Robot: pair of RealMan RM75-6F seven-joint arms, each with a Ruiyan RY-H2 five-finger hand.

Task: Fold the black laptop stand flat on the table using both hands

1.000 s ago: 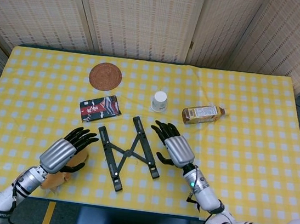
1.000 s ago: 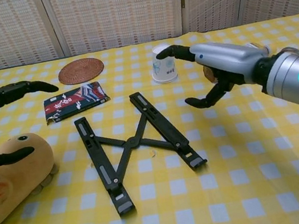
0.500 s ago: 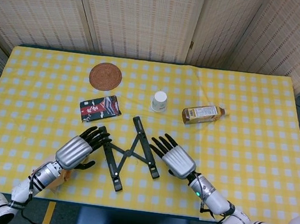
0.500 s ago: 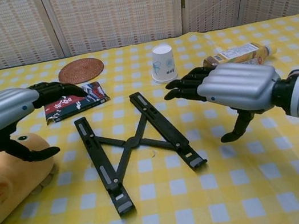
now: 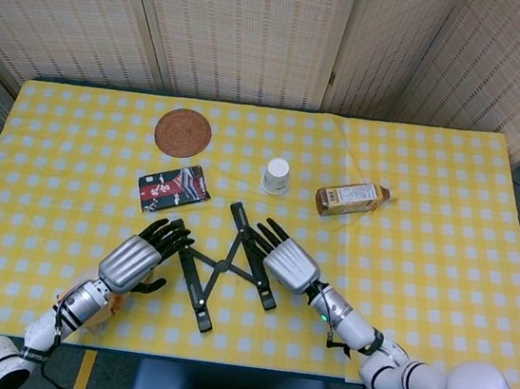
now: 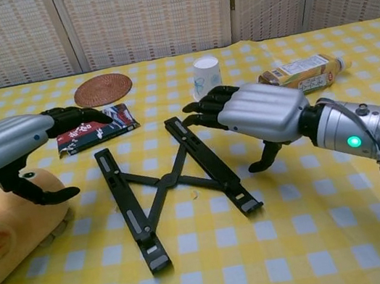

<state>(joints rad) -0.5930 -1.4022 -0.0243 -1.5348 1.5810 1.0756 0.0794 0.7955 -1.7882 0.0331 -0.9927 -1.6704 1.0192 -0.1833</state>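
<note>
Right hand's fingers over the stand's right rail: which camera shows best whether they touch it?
Chest view. It looks side-on at the right hand, whose fingers hover above the laptop stand. Head view looks straight down, so the hand merely overlaps the stand, hiding any gap.

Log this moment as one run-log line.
phase: approach | left hand: open, beside stand's left bar | right hand: open, over right bar | laptop stand: spread, lying on table | fold: not yet done

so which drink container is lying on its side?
The bottle with the tan label, right of the paper cup. It lies flat on the tablecloth, while the cup stands upside down.
</note>
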